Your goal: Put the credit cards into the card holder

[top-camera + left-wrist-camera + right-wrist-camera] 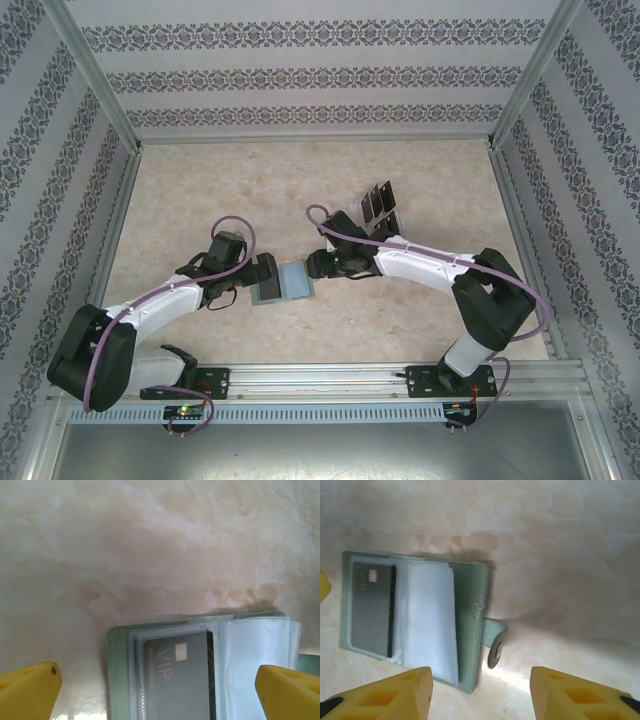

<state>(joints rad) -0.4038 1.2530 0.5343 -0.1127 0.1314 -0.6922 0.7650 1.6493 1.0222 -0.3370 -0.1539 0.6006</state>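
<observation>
As things lie now, card holder [470, 605]: flat on the table [200, 180], opened out, between the two grippers.
Loaded card [177, 675]: one dark "VIP" card sits in a clear sleeve [427, 620]; the sleeve beside it looks empty.
Credit cards [377, 204]: black ones stand upright well behind the right arm, apart from the holder.
Left gripper [160, 692]: claw spread wide, empty, low over the holder's edge.
Right gripper [487, 695]: claw parted, nothing between the fingers, near the snap tab [495, 647].
Risk 1: the holder is soft and unpinned, so pushing a card in could slide it or fold the sleeves.
Risk 2: a loose sleeve may flop over and block its slot.
Risk 3: thin cards standing close together, so a pinch may take two or tip them.
Hidden: the holder's near end is cut off in the left wrist view.
Unclear: card count, and what they stand in, too small to tell from the top view.
</observation>
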